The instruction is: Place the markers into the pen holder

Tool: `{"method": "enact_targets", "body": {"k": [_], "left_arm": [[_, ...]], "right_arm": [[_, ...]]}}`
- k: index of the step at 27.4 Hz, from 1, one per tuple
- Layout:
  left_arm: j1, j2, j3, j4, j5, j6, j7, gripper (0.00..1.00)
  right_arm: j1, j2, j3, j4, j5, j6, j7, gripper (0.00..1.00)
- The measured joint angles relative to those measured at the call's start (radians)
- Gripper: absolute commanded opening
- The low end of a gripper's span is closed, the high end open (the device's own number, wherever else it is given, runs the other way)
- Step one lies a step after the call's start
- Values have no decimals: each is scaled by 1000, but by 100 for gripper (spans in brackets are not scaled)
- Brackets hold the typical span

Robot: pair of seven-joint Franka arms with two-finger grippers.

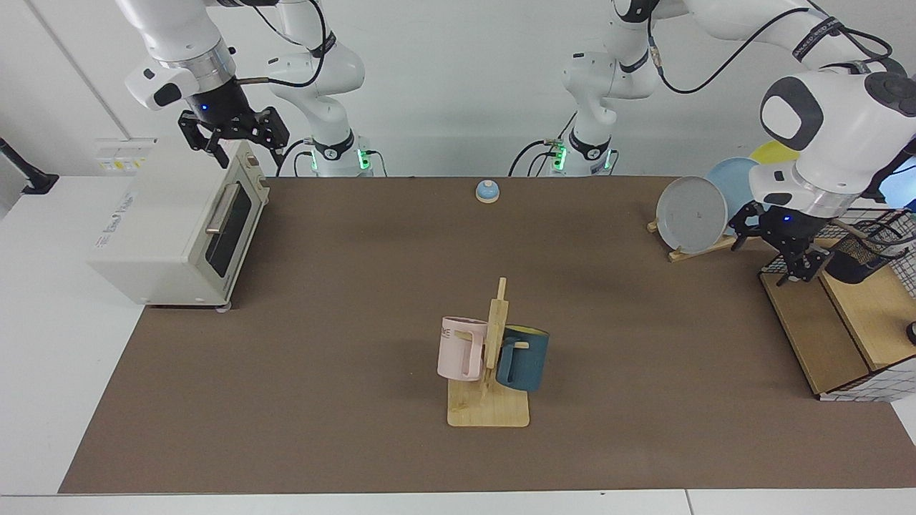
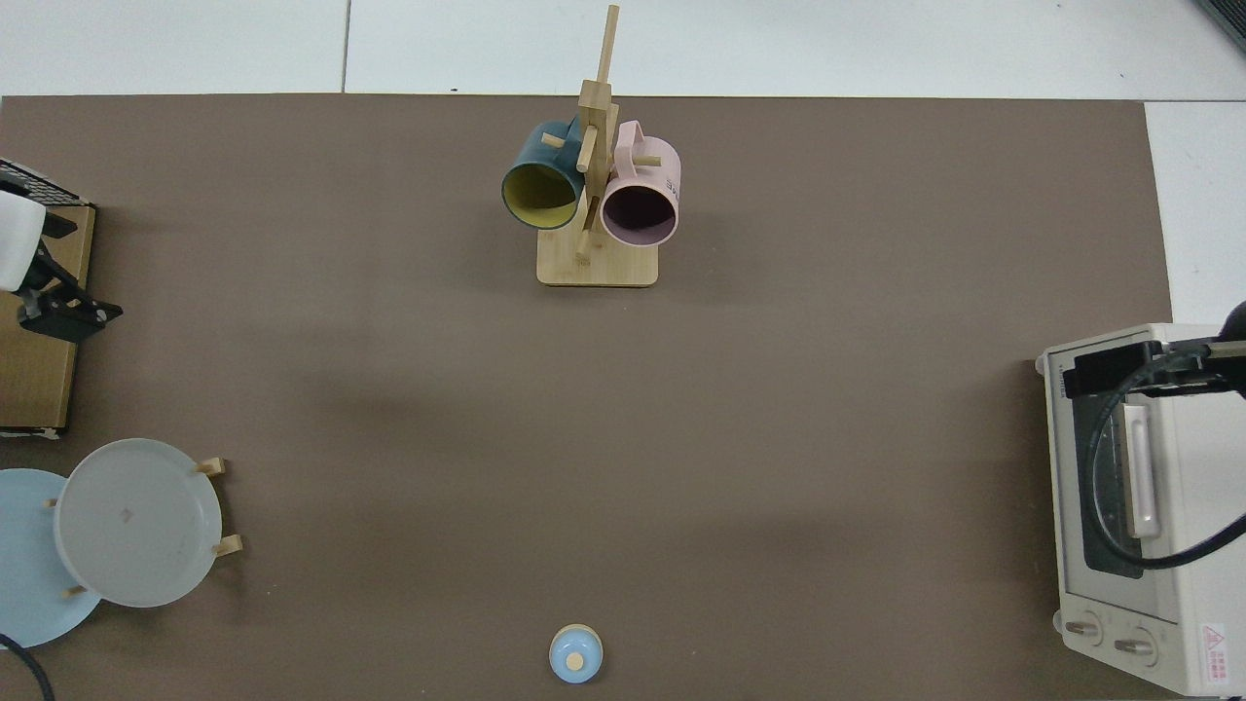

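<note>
1. Left gripper (image 1: pixel 780 250) (image 2: pixel 63 316). I hold it well above the counter (image 1: pixel 343 286) end on my left arm's side. It hangs over the inner edge of the wooden box (image 1: pixel 823 329), between the plate rack (image 1: pixel 690 214) and the pen holder (image 1: pixel 855 256). It points almost straight down, and touches neither one. Its jaws are apart. Nothing shows held in them.

2. Right gripper (image 1: pixel 235 143) (image 2: pixel 1134 375). My right arm waits at the opposite end of the counter. The gripper hovers just above the top front corner of the oven (image 1: pixel 179 222), near the edge where my bases stand. Its jaws are apart, with nothing between them.

3. Pen holder. It is a black mesh cup that stands upright at the left-arm end of the counter. It is on the wooden box and against the wire basket (image 1: pixel 894 236), just beside my left gripper. It falls outside the top view.

4. Marker. I cannot pick it out in either view.

5. Other items. The mug rack (image 1: pixel 494 372) stands mid-counter, toward the edge away from my bases. It carries a pink mug (image 1: pixel 461 348) and a teal mug (image 1: pixel 524 357). A blue bell (image 1: pixel 487 191) sits at the middle of the edge by my bases, well apart from both grippers.
</note>
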Motion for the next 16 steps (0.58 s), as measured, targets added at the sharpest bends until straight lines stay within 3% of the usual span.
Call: {"method": "enact_targets", "body": {"k": [6, 16], "left_arm": [[-17, -48, -2, -47, -1, -110, -395, 100], [-16, -81, -29, -75, -2, -175, -783, 100]], "right_arm": [[0, 0, 0, 0, 0, 0, 0, 100], [0, 0, 0, 0, 0, 0, 0, 100]]}}
